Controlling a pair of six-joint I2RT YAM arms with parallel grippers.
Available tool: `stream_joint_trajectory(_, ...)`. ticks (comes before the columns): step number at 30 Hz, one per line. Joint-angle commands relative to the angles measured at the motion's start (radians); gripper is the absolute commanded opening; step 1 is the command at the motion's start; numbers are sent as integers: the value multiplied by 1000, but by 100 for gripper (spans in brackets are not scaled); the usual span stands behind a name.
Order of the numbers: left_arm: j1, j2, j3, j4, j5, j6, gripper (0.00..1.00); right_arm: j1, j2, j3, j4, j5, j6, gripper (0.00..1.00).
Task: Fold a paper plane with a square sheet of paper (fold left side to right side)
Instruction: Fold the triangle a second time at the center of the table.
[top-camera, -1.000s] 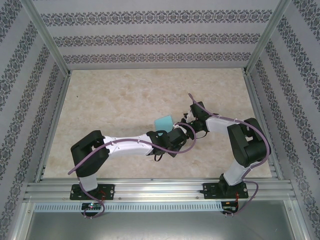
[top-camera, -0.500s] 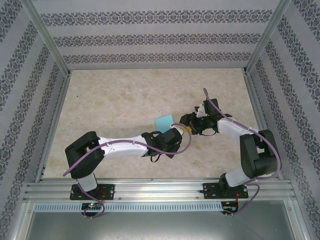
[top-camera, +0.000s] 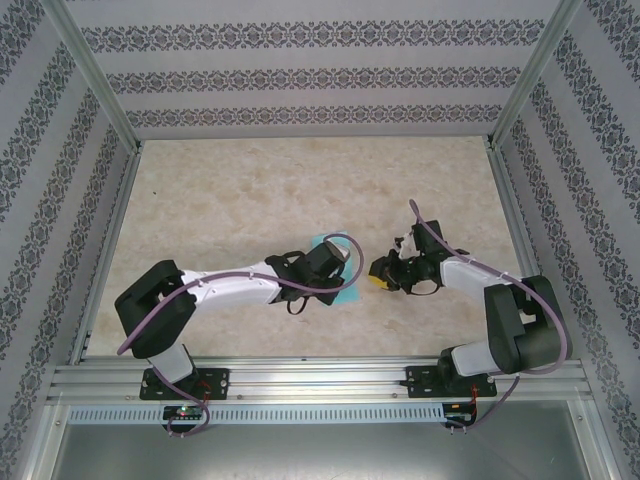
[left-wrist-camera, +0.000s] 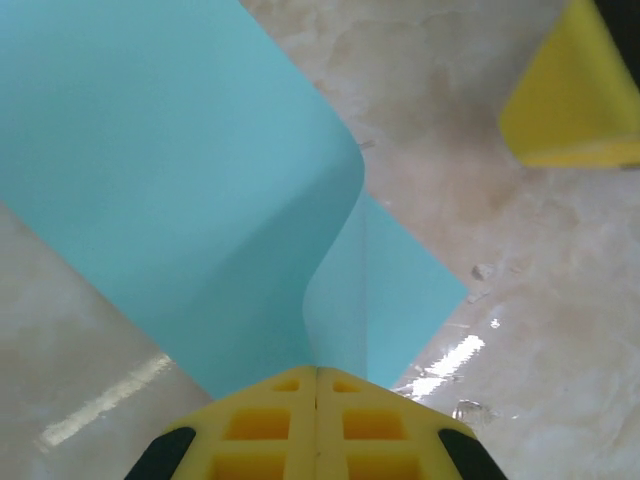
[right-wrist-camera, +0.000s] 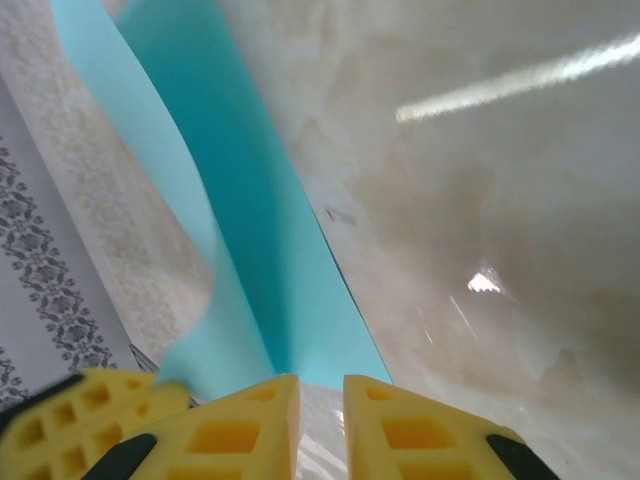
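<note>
Square sheet of paper (left-wrist-camera: 180, 180) mid-surface (top-camera: 250, 190), fold axis toward left gripper (left-wrist-camera: 317, 385), pinched shut on it. Right gripper (top-camera: 383, 272) just right of sheet, apart, jaws narrowly parted, empty.

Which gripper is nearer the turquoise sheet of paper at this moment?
Left. The left gripper is shut on the square sheet of paper, pinching its raised fold. The right gripper sits just off the sheet's right edge, with bare table between.

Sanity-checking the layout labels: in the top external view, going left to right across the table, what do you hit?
Left arm's elbow → turquoise paper sheet → right arm's yellow fingers → right arm's elbow.
</note>
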Motion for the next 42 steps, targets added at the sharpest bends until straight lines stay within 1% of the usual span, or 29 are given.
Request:
stream_joint_trajectory(1, 28, -32, -21, 46, 36, -12, 0, 37, -5, -21, 47, -9, 5, 18)
stream_joint_trajectory(7, 61, -30, -31, 45, 51, -3, 0, 124, 51, -13, 90, 12, 33, 17)
stream_joint_trajectory(11, 78, -30, -41, 38, 49, 2, 0, 158, 76, -2, 96, 35, 41, 16)
stream_joint_trajectory(18, 98, -13, -47, 45, 52, 8, 0, 173, 123, 15, 78, 55, 34, 14)
stream_joint_trajectory(29, 126, 37, -21, 53, 65, 33, 0, 185, 150, 37, -8, 134, 0, 13)
stream_joint_trajectory(42, 139, 77, -6, 78, 65, 47, 0, 194, 161, 40, -19, 141, -7, 13)
